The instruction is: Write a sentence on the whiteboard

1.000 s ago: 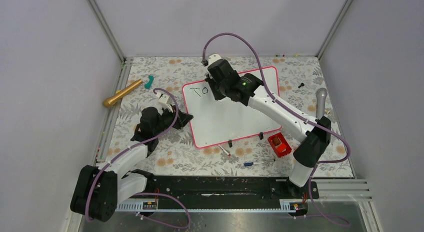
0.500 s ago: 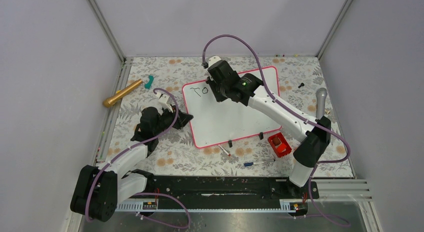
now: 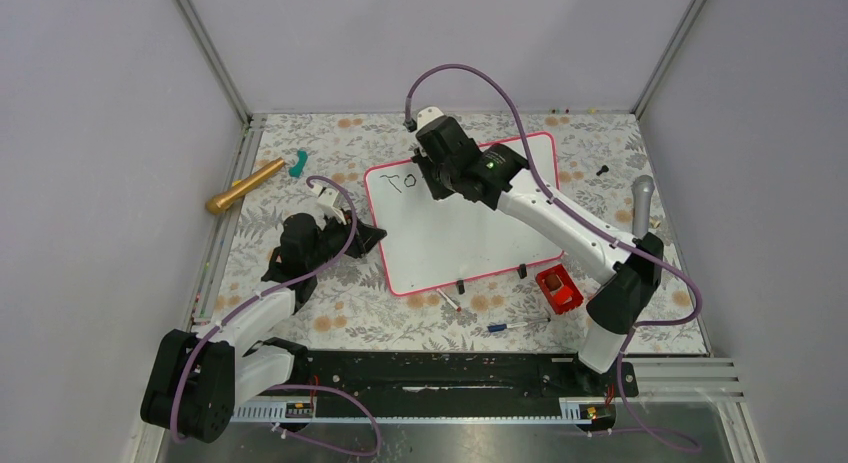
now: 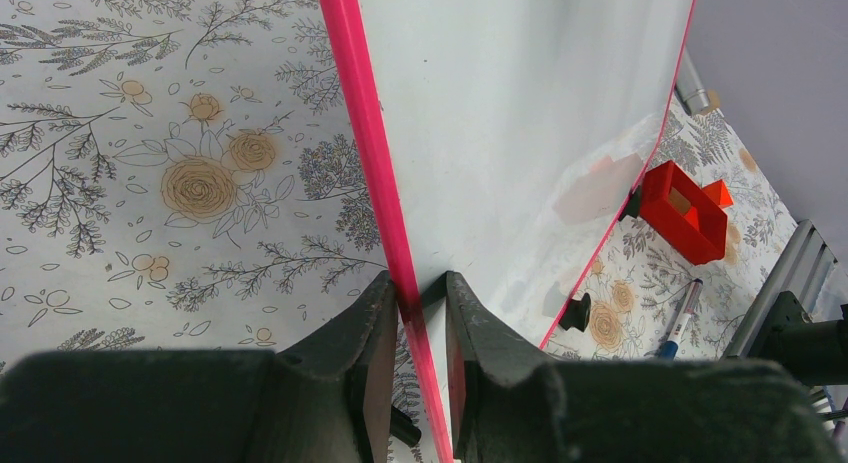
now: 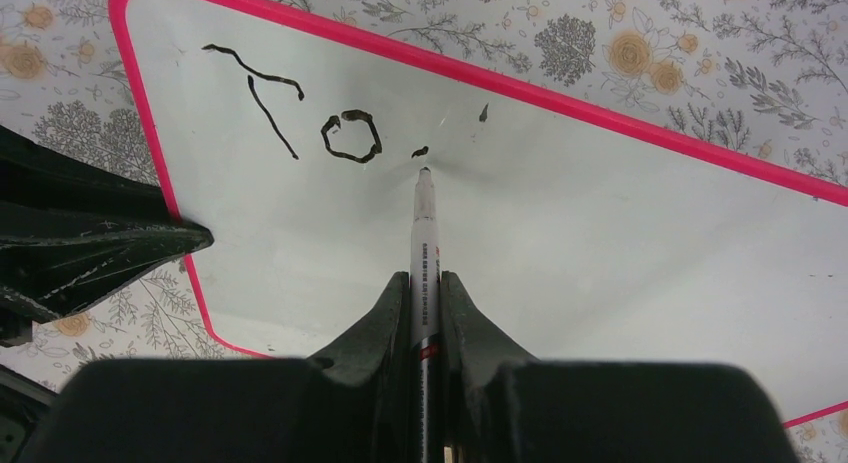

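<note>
The whiteboard [image 3: 470, 233] is propped at a slant over the floral table, white with a pink-red frame and two black clips [image 3: 460, 286] on its near edge. The sentence [image 3: 402, 180] reads only "To" at the board's upper left, with two small marks after it in the right wrist view [image 5: 350, 135]. My right gripper [image 3: 432, 178] is shut on a grey marker [image 5: 425, 233]; its tip touches the board just right of the "o". My left gripper [image 4: 418, 293] is shut on the board's left frame edge [image 4: 365, 133], around its middle.
A gold microphone [image 3: 245, 186] and a teal piece [image 3: 299, 163] lie at the far left. A red box [image 3: 558, 288], a blue pen [image 3: 510, 325] and another marker [image 3: 450, 300] lie near the board's front edge. A grey microphone [image 3: 641, 205] lies at the right.
My right gripper with the marker has shifted slightly near the "To". The left arm and the board have not moved.
</note>
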Controlling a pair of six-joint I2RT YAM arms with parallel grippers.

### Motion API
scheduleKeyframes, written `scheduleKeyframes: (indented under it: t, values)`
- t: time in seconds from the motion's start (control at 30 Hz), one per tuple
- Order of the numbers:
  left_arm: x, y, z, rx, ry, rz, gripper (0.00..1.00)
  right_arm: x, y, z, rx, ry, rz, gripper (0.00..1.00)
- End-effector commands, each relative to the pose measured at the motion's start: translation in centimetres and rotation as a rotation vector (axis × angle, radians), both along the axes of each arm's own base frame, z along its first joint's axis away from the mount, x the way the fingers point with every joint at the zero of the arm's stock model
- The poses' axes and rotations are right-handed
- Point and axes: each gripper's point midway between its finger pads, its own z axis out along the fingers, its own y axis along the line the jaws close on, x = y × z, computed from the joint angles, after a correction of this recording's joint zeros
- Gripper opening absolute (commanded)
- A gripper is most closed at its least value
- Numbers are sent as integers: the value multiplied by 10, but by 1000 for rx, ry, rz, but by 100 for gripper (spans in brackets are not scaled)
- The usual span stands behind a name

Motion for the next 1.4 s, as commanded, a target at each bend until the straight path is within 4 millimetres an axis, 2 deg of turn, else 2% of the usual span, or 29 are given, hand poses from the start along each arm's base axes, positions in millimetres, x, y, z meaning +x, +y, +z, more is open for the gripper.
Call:
scheduleKeyframes:
  t: [0.0,0.67,1.07,1.37]
  values:
    - [3,-4,13,20,-79,-25,0,6,4,23,47,-45,0,0]
    - [3,-4,12,21,-76,-26,0,17,6,13,12,-46,-31,0]
    - [2,-4,12,20,-78,-27,0,8,12,4,21,1,19,0]
    - [2,-4,13,20,-80,-26,0,1,8,-4,5,29,29,0]
